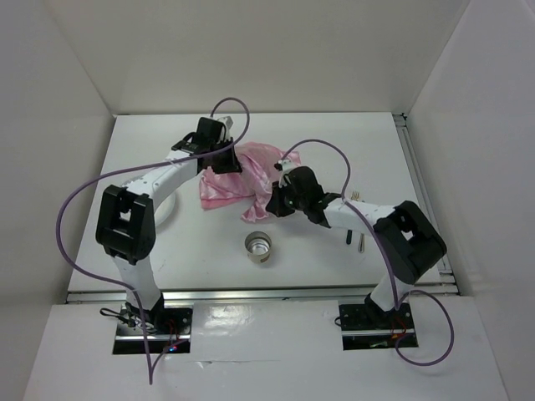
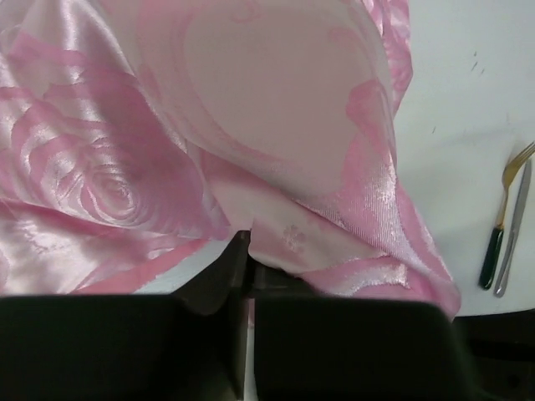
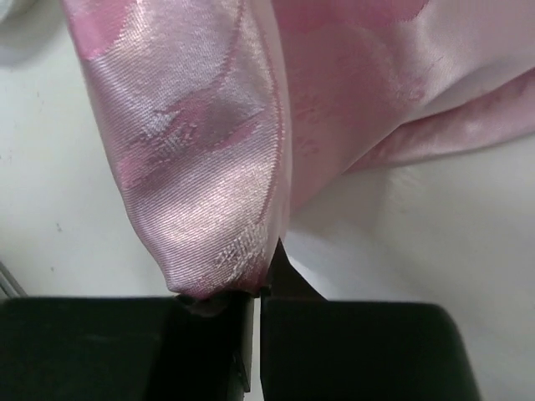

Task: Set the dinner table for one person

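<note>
We see both arms bent inward over the white counter [image 1: 334, 142], meeting at a shiny pink cloth [image 1: 242, 180] that lies crumpled near the middle of the counter. The left gripper [image 1: 226, 159] is closed to a thin slit on the cloth's edge; in its wrist view the left gripper [image 2: 248, 255] pinches a hem of the rose-patterned cloth [image 2: 125, 167], which spreads away from it in loose folds over the counter [image 2: 468, 100]. The right gripper [image 1: 267, 205] is likewise clamped on the cloth; up close, the right gripper [image 3: 257, 292] has its jaws nearly touching, with a rounded fold of the cloth [image 3: 201, 150] caught between them and rising off the counter [image 3: 435, 234]. The left arm reaches forward from its base, elbow raised, wrist turned right toward the cloth's far side. The right arm sweeps left, its wrist low at the cloth's near corner. A small metal cup [image 1: 259, 247] stands apart on the near side. A dark-handled fork [image 2: 500, 225] and a knife [image 2: 514, 225] lie side by side beyond the cloth's edge.
</note>
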{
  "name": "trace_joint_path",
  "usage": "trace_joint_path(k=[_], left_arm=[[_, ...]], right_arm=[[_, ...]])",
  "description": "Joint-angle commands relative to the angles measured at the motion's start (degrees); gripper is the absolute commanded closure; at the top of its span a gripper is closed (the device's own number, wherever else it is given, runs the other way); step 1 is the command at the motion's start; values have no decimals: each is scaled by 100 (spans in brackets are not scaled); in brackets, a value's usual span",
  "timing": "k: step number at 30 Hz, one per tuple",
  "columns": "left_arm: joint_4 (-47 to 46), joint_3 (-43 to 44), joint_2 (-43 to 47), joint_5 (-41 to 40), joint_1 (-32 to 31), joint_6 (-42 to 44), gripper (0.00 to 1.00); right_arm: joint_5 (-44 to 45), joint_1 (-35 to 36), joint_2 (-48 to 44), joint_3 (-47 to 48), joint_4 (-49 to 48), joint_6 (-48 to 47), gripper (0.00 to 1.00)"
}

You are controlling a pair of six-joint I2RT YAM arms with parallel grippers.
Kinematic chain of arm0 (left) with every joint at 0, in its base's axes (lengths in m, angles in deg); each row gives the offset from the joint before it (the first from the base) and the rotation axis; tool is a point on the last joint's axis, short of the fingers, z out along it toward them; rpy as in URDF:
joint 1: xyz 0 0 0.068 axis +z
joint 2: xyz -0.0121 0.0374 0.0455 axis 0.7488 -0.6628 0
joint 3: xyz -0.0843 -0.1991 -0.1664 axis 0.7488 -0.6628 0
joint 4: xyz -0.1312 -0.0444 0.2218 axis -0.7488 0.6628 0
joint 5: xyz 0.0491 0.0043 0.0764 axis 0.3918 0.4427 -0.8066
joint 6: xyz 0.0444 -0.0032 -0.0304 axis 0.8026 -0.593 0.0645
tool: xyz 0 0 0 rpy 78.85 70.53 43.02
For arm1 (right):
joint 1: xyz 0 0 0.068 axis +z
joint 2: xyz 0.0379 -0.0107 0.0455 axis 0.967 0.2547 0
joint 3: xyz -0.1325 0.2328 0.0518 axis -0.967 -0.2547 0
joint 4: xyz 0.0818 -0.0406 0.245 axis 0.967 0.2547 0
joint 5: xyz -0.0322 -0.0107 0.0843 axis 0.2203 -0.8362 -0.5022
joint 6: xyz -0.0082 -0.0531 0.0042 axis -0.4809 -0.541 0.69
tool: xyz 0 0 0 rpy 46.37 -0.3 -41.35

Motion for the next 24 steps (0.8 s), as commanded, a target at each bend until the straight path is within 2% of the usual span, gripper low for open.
trace_joint_path(k=[1, 5, 9, 11, 14, 15, 16, 18, 19, 21, 24], left_arm=[[-33, 460, -190, 265, 48, -74, 100], [634, 1310, -323, 28, 232, 486, 100], [1171, 1988, -323, -262, 461, 935, 100], [1172, 2217, -323, -176, 645, 1024, 100], [1408, 3296, -585, -17, 751, 1130, 100], [1549, 4091, -821, -17, 821, 1191, 100], [1689, 4465, -911, -17, 822, 1191, 100], [1902, 4994, -964, -17, 874, 1323, 100], [1902, 5083, -773, -17, 874, 1375, 100], [1692, 4717, -412, -69, 874, 1429, 100], [1367, 3418, 466, 10, 936, 1481, 100]], right_arm=[[169, 44, -15, 532, 42, -92, 100], [688, -175, -77, 1024, 632, -567, 100], [435, -1060, -147, 1690, 756, -839, 100], [190, -1334, 150, 2069, 756, -954, 100], [188, -1695, 590, 3324, 1027, -1227, 100], [188, -1757, 870, 3693, 1133, -1340, 100], [188, -1819, 951, 4315, 1247, -1402, 100], [459, -1819, 847, 4566, 1249, -1481, 100], [521, -1819, 716, 4471, 1179, -1534, 100], [662, -1872, 182, 4077, 899, -1614, 100], [794, -2004, -626, 2830, 565, -1667, 100]])
